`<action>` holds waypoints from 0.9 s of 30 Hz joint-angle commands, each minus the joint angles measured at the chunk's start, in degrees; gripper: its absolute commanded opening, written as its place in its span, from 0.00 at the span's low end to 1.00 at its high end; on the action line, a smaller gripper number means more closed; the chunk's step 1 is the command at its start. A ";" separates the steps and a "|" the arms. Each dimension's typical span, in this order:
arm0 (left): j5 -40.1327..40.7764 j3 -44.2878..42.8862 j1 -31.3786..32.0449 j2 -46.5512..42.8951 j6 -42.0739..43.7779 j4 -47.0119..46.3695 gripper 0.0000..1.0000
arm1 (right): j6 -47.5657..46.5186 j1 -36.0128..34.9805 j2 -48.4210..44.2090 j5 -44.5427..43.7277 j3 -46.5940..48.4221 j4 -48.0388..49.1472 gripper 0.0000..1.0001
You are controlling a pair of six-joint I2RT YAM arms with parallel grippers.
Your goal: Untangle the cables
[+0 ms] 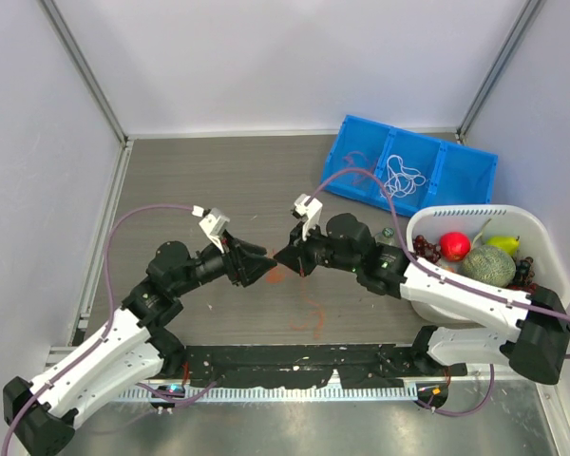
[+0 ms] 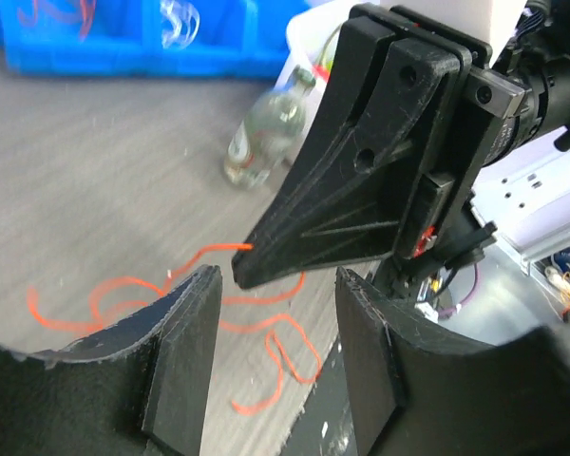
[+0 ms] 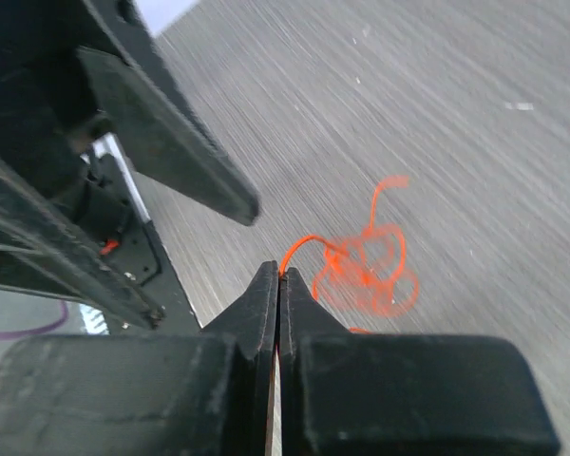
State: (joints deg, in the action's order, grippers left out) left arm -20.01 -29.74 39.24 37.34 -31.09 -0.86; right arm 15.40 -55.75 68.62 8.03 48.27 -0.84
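While your right claw [image 3: 278, 275] pinches part of the red-orange cable [image 3: 369, 271] on the table [image 3: 475, 142], close your spread left claw [image 2: 277, 290] on a loop just beside it, then pull apart slowly and gently

The orange cable [image 3: 361, 266] shows against a grey-streaked table [image 3: 475, 114], the white cable [image 1: 404, 178] against a blue bin [image 1: 465, 176]

Matt woodgrain table [image 1: 218, 180]; glossy plastic bin [image 1: 461, 176]; smooth cables [image 3: 304, 239].
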 commanded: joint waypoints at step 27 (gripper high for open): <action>4.10 5.21 -0.22 -11.76 8.42 -13.99 0.58 | -3.36 4.51 -3.23 9.89 16.06 -8.83 0.01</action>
State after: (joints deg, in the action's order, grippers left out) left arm -19.84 -26.30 39.24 28.69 -23.53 -15.40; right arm 12.16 -51.33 67.35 14.87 61.30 -11.25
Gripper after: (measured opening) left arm 0.577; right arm 0.036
